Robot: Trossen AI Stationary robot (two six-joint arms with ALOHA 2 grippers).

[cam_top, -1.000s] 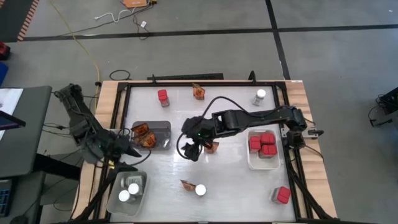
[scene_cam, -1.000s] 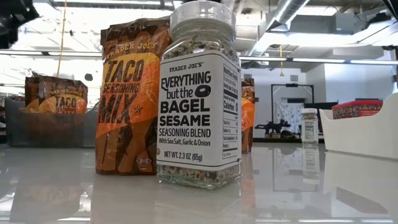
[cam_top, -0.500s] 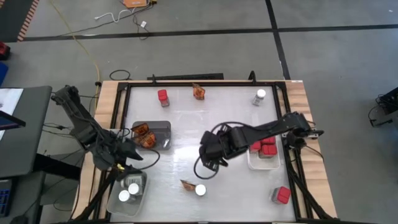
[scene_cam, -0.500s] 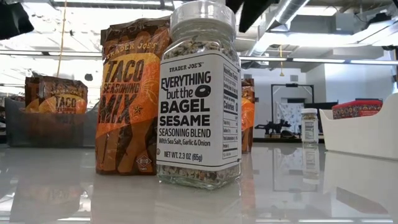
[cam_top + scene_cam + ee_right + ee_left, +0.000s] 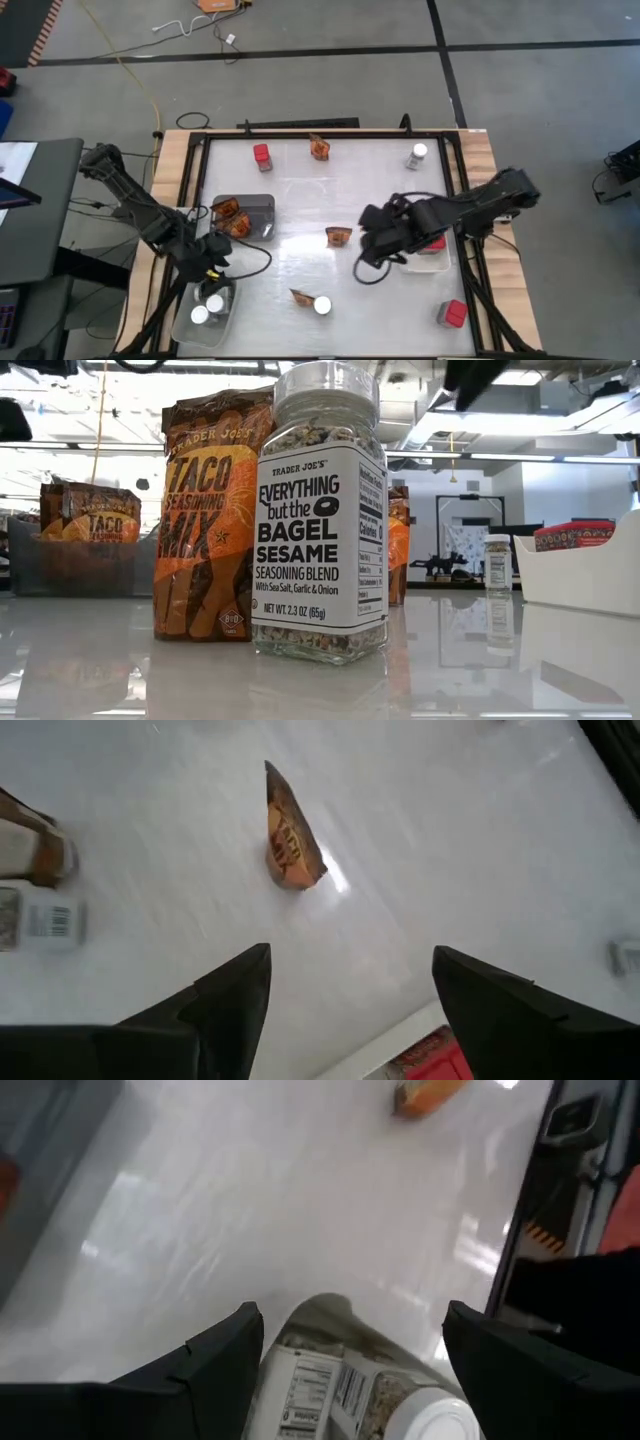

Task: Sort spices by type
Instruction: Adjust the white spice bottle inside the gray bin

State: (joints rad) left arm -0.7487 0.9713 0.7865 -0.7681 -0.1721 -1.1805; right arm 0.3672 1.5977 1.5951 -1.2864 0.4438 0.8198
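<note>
Hovering with fingers wide, the right gripper (image 5: 372, 243) holds nothing beside the centre-table packet (image 5: 338, 236); the left gripper (image 5: 212, 272), also wide, hangs over the jars (image 5: 340, 1392). A careless reach could topple that packet.

The desk (image 5: 500, 670) has a glossy white top that mirrors what stands on it. The jar (image 5: 321, 510) looks like clear glass or plastic with a smooth paper label. The packet (image 5: 205, 510) is crinkled, printed foil or paper. The fingers (image 5: 230, 1010) are matt black.
</note>
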